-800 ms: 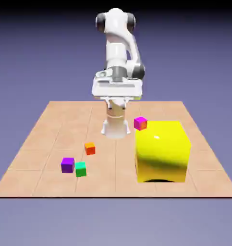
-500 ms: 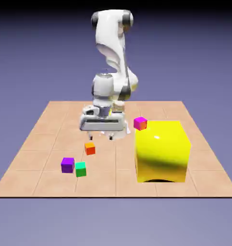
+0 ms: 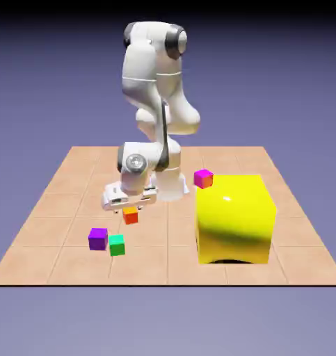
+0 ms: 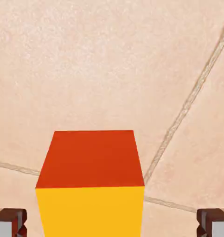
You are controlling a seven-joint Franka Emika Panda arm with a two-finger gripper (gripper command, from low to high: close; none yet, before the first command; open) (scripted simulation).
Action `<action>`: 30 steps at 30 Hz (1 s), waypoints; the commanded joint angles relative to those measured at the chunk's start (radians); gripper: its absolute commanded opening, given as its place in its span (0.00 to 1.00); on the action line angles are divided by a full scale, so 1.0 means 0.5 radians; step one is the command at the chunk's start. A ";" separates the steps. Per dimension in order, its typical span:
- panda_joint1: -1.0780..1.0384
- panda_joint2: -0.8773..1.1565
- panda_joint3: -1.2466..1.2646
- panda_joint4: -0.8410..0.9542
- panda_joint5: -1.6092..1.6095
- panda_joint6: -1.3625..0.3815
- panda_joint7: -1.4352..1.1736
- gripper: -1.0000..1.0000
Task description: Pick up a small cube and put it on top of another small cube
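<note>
The small orange-red cube rests on the tiled table, left of centre in the exterior view. My gripper hangs just above it, open. In the hand view the cube fills the lower middle, with one fingertip close to its left and the other fingertip far to its right, neither touching it. A purple cube and a green cube sit side by side nearer the table's front left.
A huge yellow block stands on the exterior view's right. A magenta-topped cube sits on top of its back left corner. The table's front edge runs below the cubes.
The arm has swung toward the exterior view's left and lowered, bringing the gripper from up near the base down over the orange-red cube. No cube has moved.
</note>
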 commanded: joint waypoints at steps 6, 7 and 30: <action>-0.120 0.074 0.092 0.004 -0.059 0.066 0.042 0.00; -0.047 0.029 0.036 0.002 -0.023 0.026 0.017 0.00; 1.028 0.050 -0.647 0.847 0.799 -0.755 -0.656 0.00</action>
